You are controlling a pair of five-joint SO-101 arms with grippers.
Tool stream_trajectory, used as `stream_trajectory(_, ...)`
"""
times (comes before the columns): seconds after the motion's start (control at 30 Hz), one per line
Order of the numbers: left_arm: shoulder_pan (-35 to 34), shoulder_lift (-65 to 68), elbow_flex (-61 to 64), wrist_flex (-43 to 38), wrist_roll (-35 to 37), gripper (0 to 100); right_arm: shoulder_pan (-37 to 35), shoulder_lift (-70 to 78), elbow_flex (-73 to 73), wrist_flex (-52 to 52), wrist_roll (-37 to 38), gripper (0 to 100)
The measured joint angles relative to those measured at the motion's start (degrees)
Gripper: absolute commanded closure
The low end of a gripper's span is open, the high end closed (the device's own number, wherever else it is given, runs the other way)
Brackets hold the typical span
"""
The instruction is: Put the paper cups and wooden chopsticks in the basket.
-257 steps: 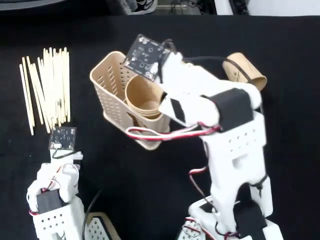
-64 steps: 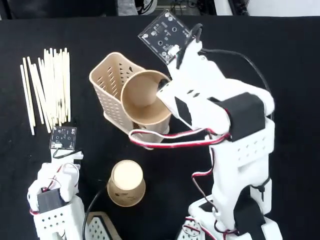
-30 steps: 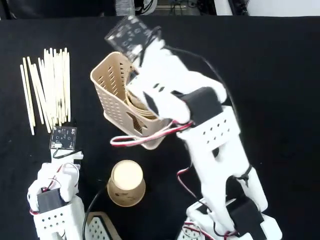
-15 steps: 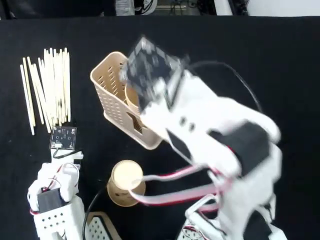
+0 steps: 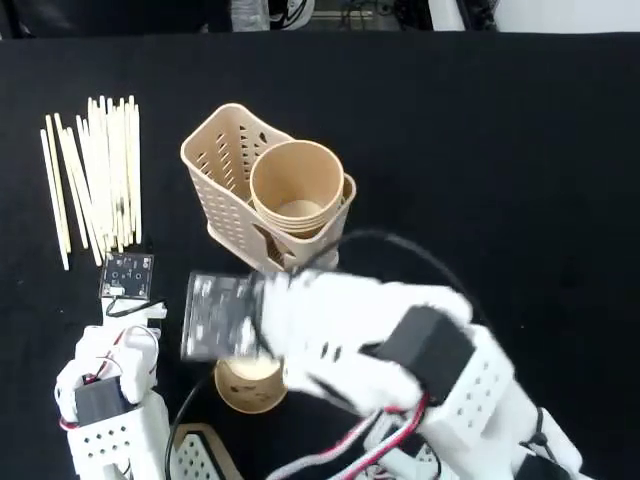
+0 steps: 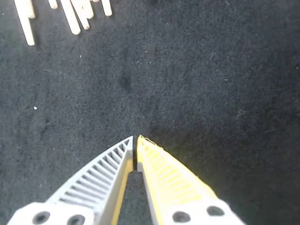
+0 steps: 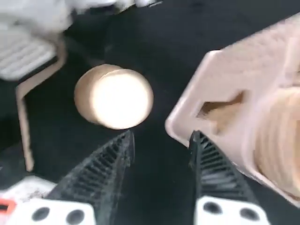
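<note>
Swung down off the basket (image 5: 215,150), stacked cups (image 5: 297,185) left inside; now poised with right tool (image 7: 161,136) spread, empty, just short of the upturned cup (image 7: 114,96) on the surface (image 5: 500,120), nearer this arm; holding left tool (image 6: 135,139) pressed together.

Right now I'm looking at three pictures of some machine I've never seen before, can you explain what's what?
This is a pair of small white robots, a left arm and a right arm, at a black table. One picture looks down from above. The other two come from cameras on each arm's wrist, looking along its gripper. On the table lie loose wooden chopsticks, a beige basket with paper cups stacked inside, and one more cup that appears to stand upside down. The left gripper is shut and holds nothing. The right gripper is open and empty, pointing between the upside-down cup and the basket.
</note>
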Motion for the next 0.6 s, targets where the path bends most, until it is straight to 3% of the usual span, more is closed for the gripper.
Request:
stream_trajectory(0.37,0.0,0.0,0.0,0.0,0.0,97,-18.7,-3.5,21.9,-1.3,0.3,80.1)
stream_trajectory(0.6,0.0,0.0,0.0,0.0,0.0,97,-20.4,-3.6,22.4,-4.7,0.3,80.1)
